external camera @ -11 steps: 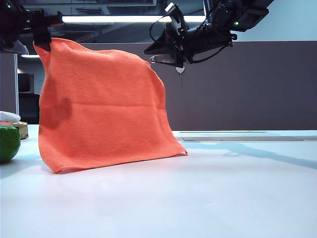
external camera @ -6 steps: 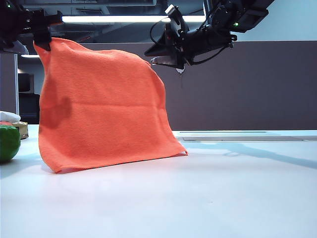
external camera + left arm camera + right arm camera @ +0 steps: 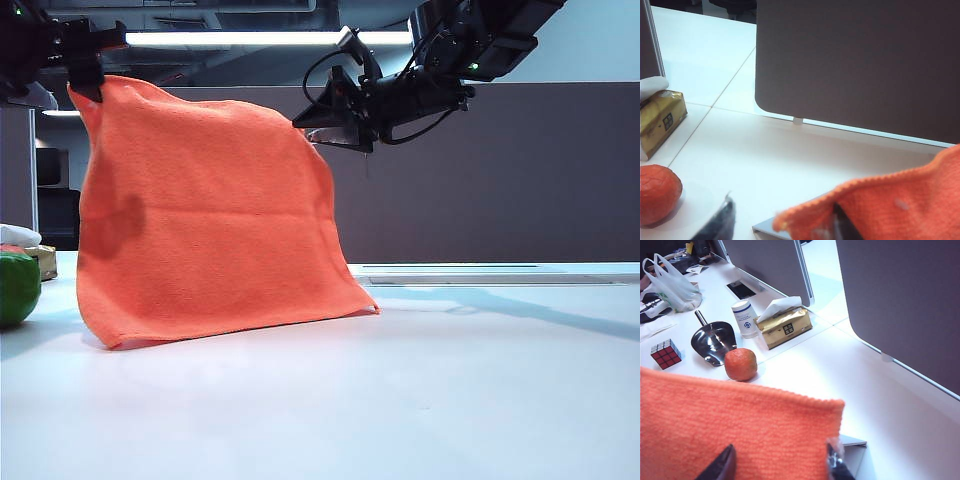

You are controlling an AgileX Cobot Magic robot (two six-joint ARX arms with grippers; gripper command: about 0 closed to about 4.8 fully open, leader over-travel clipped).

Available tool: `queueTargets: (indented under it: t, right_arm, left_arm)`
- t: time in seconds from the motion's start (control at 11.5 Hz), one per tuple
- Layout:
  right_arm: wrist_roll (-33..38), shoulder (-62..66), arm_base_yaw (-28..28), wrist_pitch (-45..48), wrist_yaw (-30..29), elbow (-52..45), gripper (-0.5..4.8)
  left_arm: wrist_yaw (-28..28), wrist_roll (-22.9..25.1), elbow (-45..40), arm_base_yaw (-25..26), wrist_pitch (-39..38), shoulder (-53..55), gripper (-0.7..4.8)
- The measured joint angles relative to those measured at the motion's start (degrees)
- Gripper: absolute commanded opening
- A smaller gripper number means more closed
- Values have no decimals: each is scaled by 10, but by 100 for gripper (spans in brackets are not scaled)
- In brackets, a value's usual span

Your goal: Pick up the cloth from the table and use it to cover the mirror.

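Two grippers sit high at the cloth's [image 3: 205, 210] top corners. You see it draped over the mirror, whose frame corner [image 3: 852, 442] peeks out, hem on the table [image 3: 400, 390] near its left edge. Left gripper [image 3: 782, 222]: jaws apart, straddling the hem. Right gripper [image 3: 780, 465]: jaws apart, just beside the corner.

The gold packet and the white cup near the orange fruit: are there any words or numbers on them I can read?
Gold foil tissue packet: a small dark square label, too blurred to read.
White paper cup: a blue printed mark, too small to read.
Bright orange fuzzy cloth: no words on it.
No text can be read anywhere in these views.
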Motion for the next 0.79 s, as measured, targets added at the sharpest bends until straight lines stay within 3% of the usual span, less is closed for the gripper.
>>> queueTargets:
  t: [0.52,0.79]
  right_arm:
    - [15,18,0,8,-27,0,198]
    - [92,17,0,107,-61,1,199]
  left_arm:
    - [2,0,0,0,1,0,247]
    - [2,0,0,0,1,0,247]
